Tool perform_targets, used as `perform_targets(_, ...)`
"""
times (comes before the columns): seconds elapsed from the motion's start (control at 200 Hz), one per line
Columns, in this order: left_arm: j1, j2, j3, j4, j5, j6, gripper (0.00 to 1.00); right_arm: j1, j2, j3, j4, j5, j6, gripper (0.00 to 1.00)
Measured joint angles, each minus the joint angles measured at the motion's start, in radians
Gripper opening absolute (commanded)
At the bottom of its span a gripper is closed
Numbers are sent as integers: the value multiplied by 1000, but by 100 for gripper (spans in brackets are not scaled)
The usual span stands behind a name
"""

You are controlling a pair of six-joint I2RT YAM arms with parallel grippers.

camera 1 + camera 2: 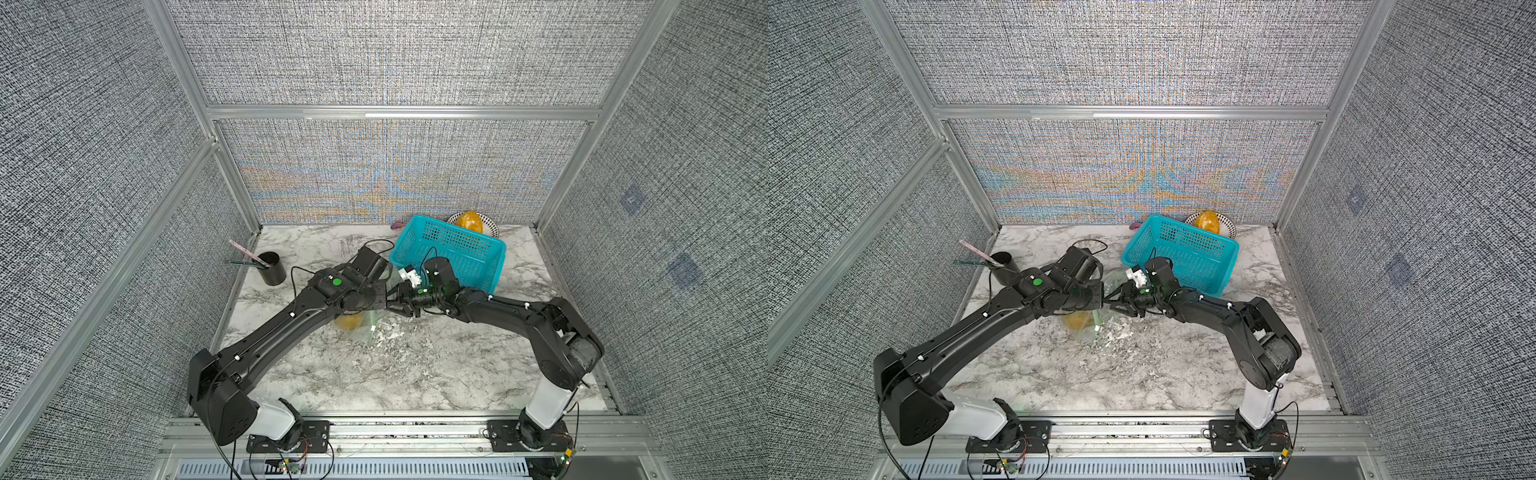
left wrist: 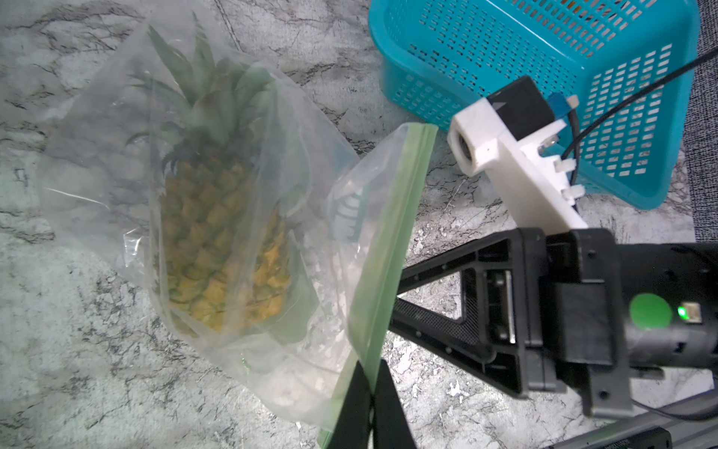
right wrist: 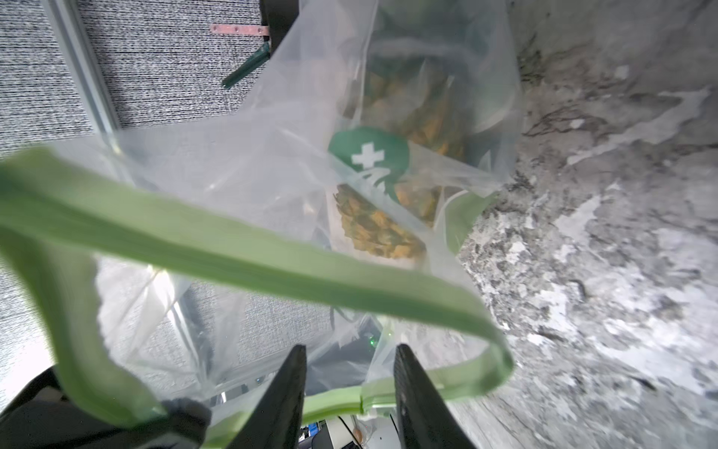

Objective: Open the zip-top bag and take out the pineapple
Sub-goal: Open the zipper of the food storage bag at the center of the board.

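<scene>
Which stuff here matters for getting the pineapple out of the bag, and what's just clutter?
In the job:
- bag
- pineapple, inside the bag
- left pincer, shut on the bag
- right pincer, jaws apart around the bag's edge

Lying about:
- basket
- black cup
- orange fruit on a plate

Walls: grey woven-fabric panels [image 1: 386,50] rise beyond the left gripper [image 2: 372,375] and right gripper [image 3: 349,352], and flank each on its outer side.
Framing: aluminium rails [image 1: 399,112] join the panels.
Tabletop: white-grey marble-pattern surface [image 1: 415,374] beneath both.
Light: even, soft shadows; coloured shimmer on the panel beyond them.
</scene>
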Motion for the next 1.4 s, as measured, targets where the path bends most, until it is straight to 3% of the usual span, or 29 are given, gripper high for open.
perform_targets(0.34,-5,8,13,0,-3,19,7,-14,-32,101,-315,115,-164,41)
perform_targets(0.52,-5,8,19,0,-4,26,7,-22,-55,118,-384,137,-224,58)
perform_targets(1.126,-5,13,51,-4,-12,41,7,-26,33,151,-368,164,-357,73)
perform_targets(1.401,-5,13,51,-8,-11,40,7,-27,138,227,-301,157,-368,72)
